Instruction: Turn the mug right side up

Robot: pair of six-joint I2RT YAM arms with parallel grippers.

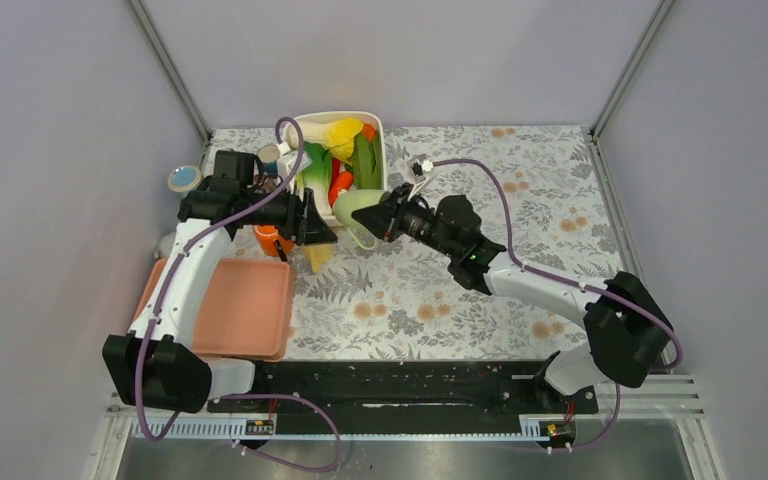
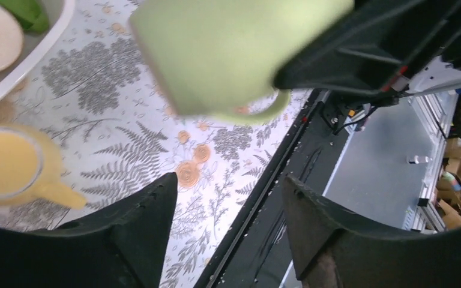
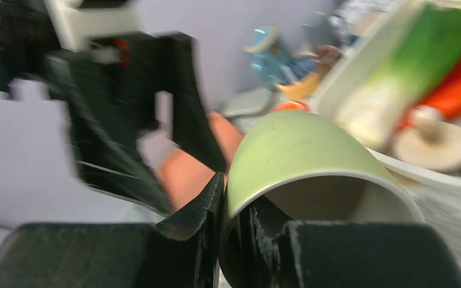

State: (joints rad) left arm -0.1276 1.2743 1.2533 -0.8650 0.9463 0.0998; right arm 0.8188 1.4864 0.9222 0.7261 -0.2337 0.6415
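Mug [image 1: 353,209]: pale green, located in the middle of the floral table [image 1: 480,300], just in front of the white bin [image 1: 388,140] of vegetables.

Top external view:
- The mug lies on its side, base pointing left, mouth pointing toward the right gripper [image 1: 378,215].
- The right gripper grips the mug at its rim.
- The left gripper [image 1: 320,228] is just beside the mug's base end, above a yellow cup [image 1: 318,256]. Contact with the mug cannot be determined in this view.
- A pink tray [image 1: 230,305] lies at the near left of the table.

Left wrist view:
- The mug [image 2: 228,54] fills the upper centre, blurred, handle hanging down, clear of the table [image 2: 114,120].
- The right gripper [image 2: 384,48] enters from the upper right and meets the mug.
- The left gripper [image 2: 229,180] is spread wide and holds nothing; the mug is beyond its fingertips.
- The yellow cup [image 2: 6,162] stands upside down on the table at left, near the white bin [image 2: 48,36].

Right wrist view:
- The mug [image 3: 300,156] has its open mouth facing the camera.
- The right gripper [image 3: 234,204] is clamped on the rim wall: one finger outside, one inside.
- The left gripper [image 3: 114,108] is behind the mug at left, blurred.
- The white bin [image 3: 360,66] at upper right contains a leek [image 3: 408,78] and a mushroom [image 3: 435,141].
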